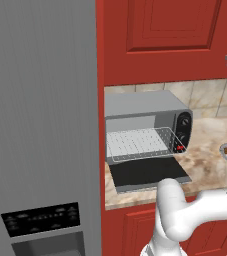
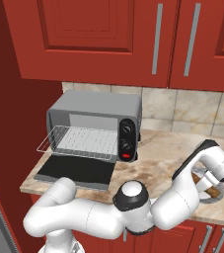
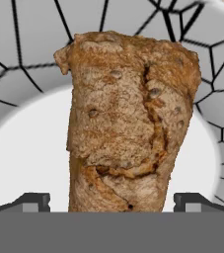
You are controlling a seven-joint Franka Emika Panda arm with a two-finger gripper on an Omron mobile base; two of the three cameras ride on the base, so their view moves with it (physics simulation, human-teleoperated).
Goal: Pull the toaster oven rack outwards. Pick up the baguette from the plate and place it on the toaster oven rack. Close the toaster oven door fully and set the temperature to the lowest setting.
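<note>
The tall grey fridge (image 1: 40,115) takes up the whole left side and stands hard against the red cabinet edge, so nothing can pass to the left of the toaster oven (image 2: 96,106). Red upper cabinets (image 2: 108,39) hang above the oven, with a strip of tiled wall between them and its top. The marbled worktop (image 2: 158,153) runs off to the right of the oven with bare room between the oven and the plate (image 3: 29,163).

The toaster oven sits at the worktop's left end, near the fridge. Its toaster oven door (image 2: 76,170) lies folded down flat, reaching to the front edge of the worktop. The toaster oven rack (image 2: 79,141) is drawn out over the door, its wire front edge well forward of the cavity.

The arm bends right, well away from the oven, with its hand down over the plate near the worktop's front edge. The baguette (image 3: 128,123) lies on the plate. In the hand view the fingers (image 3: 32,201) are spread wide, one tip on each side of the baguette, with a gap between each tip and the bread.
</note>
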